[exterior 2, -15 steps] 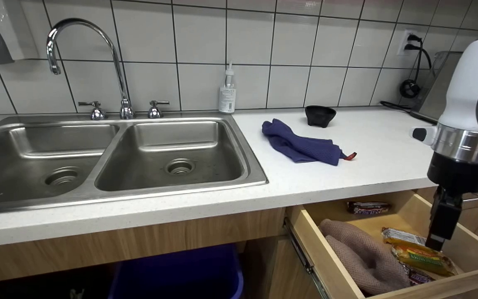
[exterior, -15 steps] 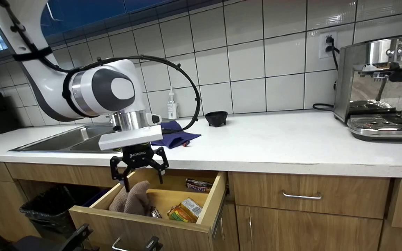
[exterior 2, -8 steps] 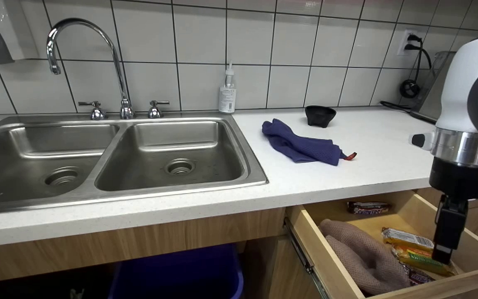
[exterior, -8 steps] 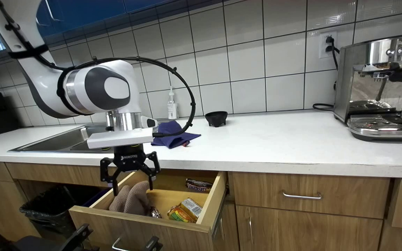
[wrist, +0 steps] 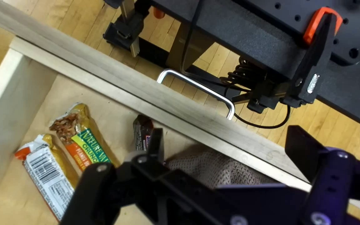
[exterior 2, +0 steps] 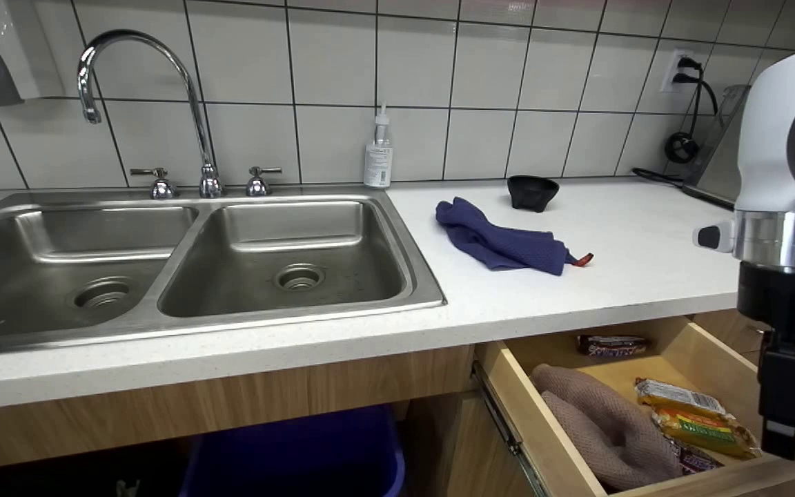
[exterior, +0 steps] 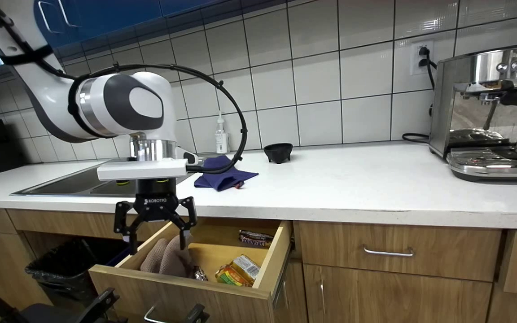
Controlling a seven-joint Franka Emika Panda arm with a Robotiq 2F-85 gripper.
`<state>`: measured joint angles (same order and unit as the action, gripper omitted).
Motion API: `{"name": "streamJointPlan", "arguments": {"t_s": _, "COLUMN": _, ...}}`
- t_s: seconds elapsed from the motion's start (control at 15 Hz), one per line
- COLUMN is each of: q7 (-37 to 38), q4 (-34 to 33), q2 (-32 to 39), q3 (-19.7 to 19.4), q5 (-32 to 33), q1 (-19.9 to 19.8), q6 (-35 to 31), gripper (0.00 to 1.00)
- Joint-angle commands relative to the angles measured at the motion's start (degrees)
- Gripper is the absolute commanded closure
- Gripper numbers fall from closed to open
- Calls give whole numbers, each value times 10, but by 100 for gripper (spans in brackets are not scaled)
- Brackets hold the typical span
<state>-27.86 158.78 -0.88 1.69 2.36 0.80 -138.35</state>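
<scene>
Hanging with 2 fingers (exterior: 133, 244) wide apart, the gripper (exterior: 158, 248) partly hides the brown cloth (exterior: 175, 262) in the drawer (exterior: 236, 305), lower left in an exterior view. In the wrist view, the diagonal drawer front (wrist: 120, 82) separates cloth from handle (wrist: 198, 85); 2 wrapped bars (wrist: 87, 147) lie lower left.

The end effector (exterior: 158, 247) and bowl (exterior 2: 532, 195) are black, the towel (exterior 2: 594, 428) waffle-patterned pinkish-brown, the cloth (exterior 2: 501, 241) violet-blue, the bench (exterior: 357, 184) white.

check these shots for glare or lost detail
In an exterior view, bright bands streak the steel sink; in an exterior view, the espresso machine shows bright reflections; in the wrist view, the fingers look nearly black with little detail.
</scene>
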Motion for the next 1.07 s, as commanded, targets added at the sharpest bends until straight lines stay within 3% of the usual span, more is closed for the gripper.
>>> {"name": "streamJointPlan", "arguments": {"t_s": 0.0, "q7": 30, "q4": 2, "q2": -14, "q3": 2, "q5": 1, "q1": 7, "q6": 30, "gripper": 0}}
{"name": "streamJointPlan", "arguments": {"t_s": 0.73, "q7": 14, "q4": -1, "q2": 0, "q3": -2, "q5": 0, "q1": 4, "q6": 13, "gripper": 0}}
{"name": "streamJointPlan", "arguments": {"t_s": 1.0, "q7": 38, "q4": -20, "q2": 20, "q3": -9, "q5": 30, "q1": -3, "q6": 9, "gripper": 0}}
